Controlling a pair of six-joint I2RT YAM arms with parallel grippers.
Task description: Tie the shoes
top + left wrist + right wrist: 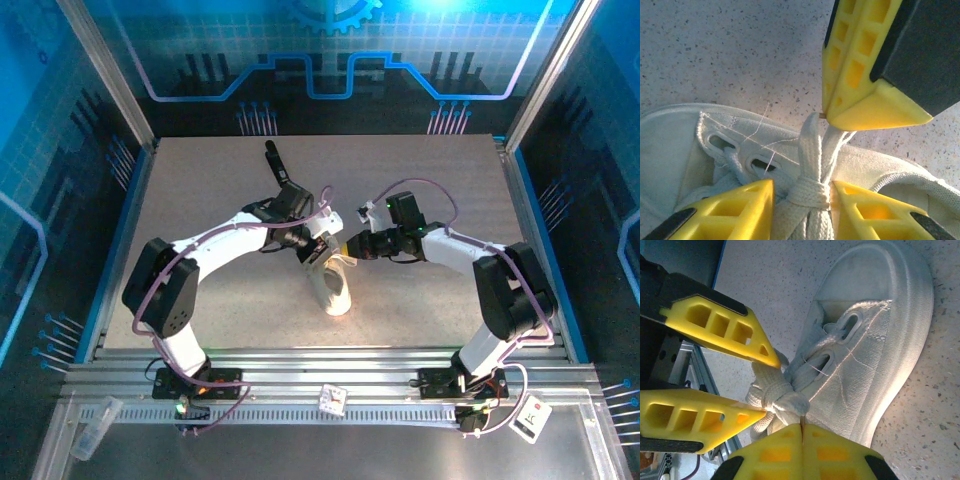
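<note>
The white sneaker (335,290) lies mid-table, toe toward the arms. In the left wrist view its eyelets (680,145) sit to the left of a tight lace knot (810,192). My left gripper (802,184) pinches the bunched laces at that knot, one yellow finger on each side; it also appears from the side (771,388). My right gripper (802,426) is shut on a thin bit of lace just past the knot (785,400), beside the shoe's upper (880,340). The right gripper's closed tip (826,112) holds a lace strand taut. Both grippers meet over the shoe (320,248) (345,245).
A small black bar-shaped object (272,160) lies on the grey table (440,180) behind the left arm. Blue walls and a metal frame ring the table. Small loose items (333,400) rest on the front rail near the arm bases.
</note>
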